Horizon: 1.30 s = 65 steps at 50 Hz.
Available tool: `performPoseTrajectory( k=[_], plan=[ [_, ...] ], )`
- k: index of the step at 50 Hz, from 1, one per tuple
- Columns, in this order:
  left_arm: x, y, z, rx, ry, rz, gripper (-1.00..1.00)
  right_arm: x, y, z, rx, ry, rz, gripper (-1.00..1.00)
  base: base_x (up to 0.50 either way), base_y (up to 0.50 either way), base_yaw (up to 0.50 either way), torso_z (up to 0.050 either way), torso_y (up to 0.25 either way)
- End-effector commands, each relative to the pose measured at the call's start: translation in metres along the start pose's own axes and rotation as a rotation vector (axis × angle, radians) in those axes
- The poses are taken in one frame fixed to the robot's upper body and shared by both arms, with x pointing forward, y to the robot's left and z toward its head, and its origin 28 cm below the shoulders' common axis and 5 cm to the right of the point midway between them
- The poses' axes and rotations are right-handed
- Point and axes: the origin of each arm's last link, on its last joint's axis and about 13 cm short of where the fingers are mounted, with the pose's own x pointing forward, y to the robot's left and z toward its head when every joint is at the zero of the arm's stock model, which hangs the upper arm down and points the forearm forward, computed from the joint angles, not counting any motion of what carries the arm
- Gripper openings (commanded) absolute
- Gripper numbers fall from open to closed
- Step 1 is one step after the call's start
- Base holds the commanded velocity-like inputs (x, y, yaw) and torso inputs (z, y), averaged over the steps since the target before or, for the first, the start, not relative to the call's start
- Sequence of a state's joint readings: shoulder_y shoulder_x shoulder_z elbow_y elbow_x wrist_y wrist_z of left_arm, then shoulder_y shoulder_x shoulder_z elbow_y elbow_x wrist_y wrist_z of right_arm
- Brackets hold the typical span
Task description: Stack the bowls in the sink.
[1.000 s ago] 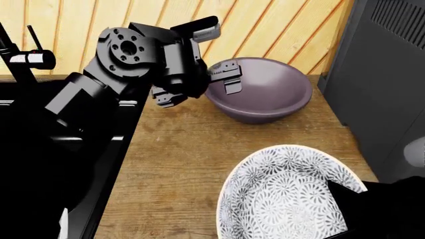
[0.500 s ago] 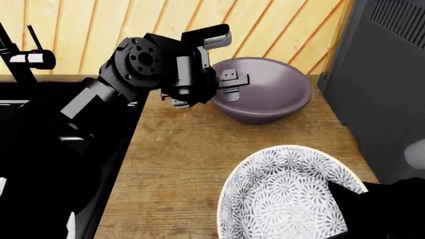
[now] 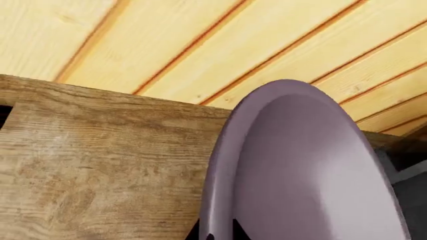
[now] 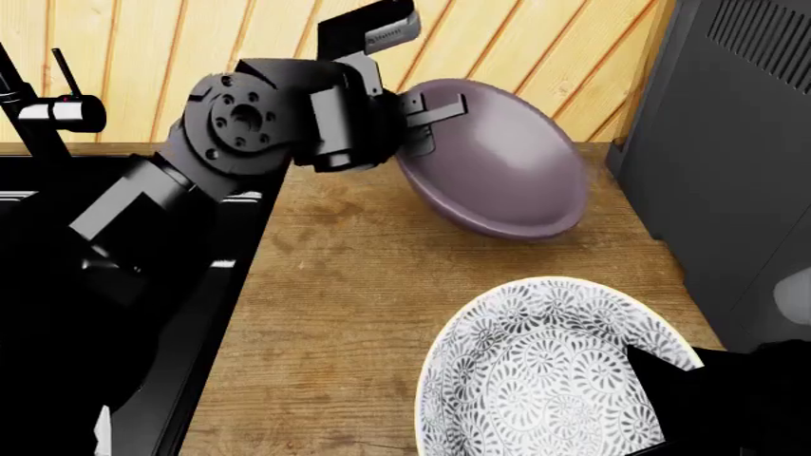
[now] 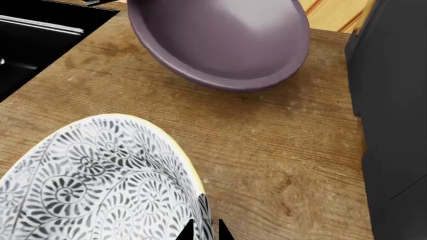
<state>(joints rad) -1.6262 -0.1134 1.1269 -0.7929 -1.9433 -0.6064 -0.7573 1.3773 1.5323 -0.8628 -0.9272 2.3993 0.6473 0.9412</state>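
Note:
The mauve-purple bowl [image 4: 500,161] is tilted and lifted off the wooden counter, its left rim pinched in my left gripper [image 4: 424,119]. It also shows in the left wrist view [image 3: 300,170] and the right wrist view [image 5: 220,42]. The white floral bowl [image 4: 538,375] sits at the front right, its rim clamped by my right gripper [image 5: 205,232], and fills the lower left of the right wrist view [image 5: 93,185]. The black sink [image 4: 76,313] lies to the left, with its faucet [image 4: 45,104] at the back.
A dark grey appliance [image 4: 735,142] stands right of the counter [image 4: 330,294]. A wood-plank wall [image 4: 165,57] runs behind. The sink's edge [image 5: 40,35] shows in the right wrist view.
My left gripper has raised the mauve bowl by its rim, tipping it up off the counter. The floral bowl and right gripper have not moved.

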Motion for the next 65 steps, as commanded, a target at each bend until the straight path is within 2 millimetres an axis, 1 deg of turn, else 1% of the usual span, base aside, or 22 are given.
performPoseTrajectory(
  k=[1, 7, 16, 22, 25, 29, 31, 35, 38, 46, 55, 62, 65],
  plan=[
    [-0.021, 0.008, 0.023, -0.118, -0.192, 0.010, -1.00, -0.003, 0.000, 0.003, -0.014, -0.046, -0.011, -1.00, 0.00, 0.00, 0.00, 0.000, 0.000],
    [-0.033, 0.015, 0.032, -0.107, -0.295, 0.041, -1.00, -0.004, 0.000, 0.005, -0.016, -0.055, -0.009, -1.00, 0.00, 0.00, 0.00, 0.000, 0.000],
    [-0.053, 0.018, 0.040, -0.072, -0.357, 0.034, -1.00, -0.004, 0.001, 0.006, -0.010, -0.071, -0.008, -1.00, 0.00, 0.00, 0.00, 0.000, 0.001],
    [-0.070, 0.018, 0.047, -0.041, -0.406, 0.025, -1.00, -0.003, 0.001, 0.007, -0.001, -0.081, -0.009, -1.00, 0.00, 0.00, 0.00, 0.000, 0.000],
    [-0.084, 0.019, 0.048, -0.033, -0.425, -0.021, -1.00, -0.002, 0.000, 0.009, 0.001, -0.102, -0.014, -1.00, 0.00, 0.00, 0.00, 0.000, 0.000],
    [-0.106, 0.022, 0.054, -0.016, -0.452, -0.031, -1.00, -0.005, 0.002, 0.018, 0.012, -0.147, -0.019, -1.00, 0.00, 0.00, 0.00, 0.000, 0.003],
    [-0.113, 0.023, 0.056, -0.002, -0.459, -0.031, -1.00, -0.006, 0.003, 0.021, 0.008, -0.158, -0.021, -1.00, 0.00, 0.00, 0.00, 0.000, 0.000],
    [-0.126, 0.029, 0.053, 0.035, -0.465, -0.023, -1.00, -0.009, 0.005, 0.028, 0.000, -0.180, -0.023, -1.00, 0.00, 0.00, 0.00, 0.000, 0.000],
    [-0.132, 0.033, 0.052, 0.054, -0.469, -0.011, -1.00, -0.011, 0.007, 0.032, -0.005, -0.191, -0.022, -1.00, 0.00, 0.00, 0.00, 0.000, 0.000],
    [-0.136, 0.042, 0.047, 0.079, -0.471, 0.014, -1.00, -0.014, 0.009, 0.038, -0.008, -0.213, -0.023, -1.00, 0.00, 0.00, 0.00, 0.000, 0.000],
    [-0.148, 0.050, 0.040, 0.121, -0.515, 0.014, -1.00, -0.010, 0.009, 0.038, 0.015, -0.241, -0.010, -1.00, 0.00, 0.00, 0.00, 0.002, 0.001],
    [-0.161, 0.058, 0.034, 0.161, -0.562, 0.011, -1.00, -0.003, 0.010, 0.043, 0.060, -0.312, 0.003, -1.00, 0.00, 0.00, 0.00, 0.000, 0.001],
    [-0.166, 0.062, 0.032, 0.167, -0.576, 0.019, -1.00, 0.001, 0.010, 0.043, 0.052, -0.337, -0.013, -1.00, 0.00, 0.00, 0.00, 0.000, 0.000]
  ],
)
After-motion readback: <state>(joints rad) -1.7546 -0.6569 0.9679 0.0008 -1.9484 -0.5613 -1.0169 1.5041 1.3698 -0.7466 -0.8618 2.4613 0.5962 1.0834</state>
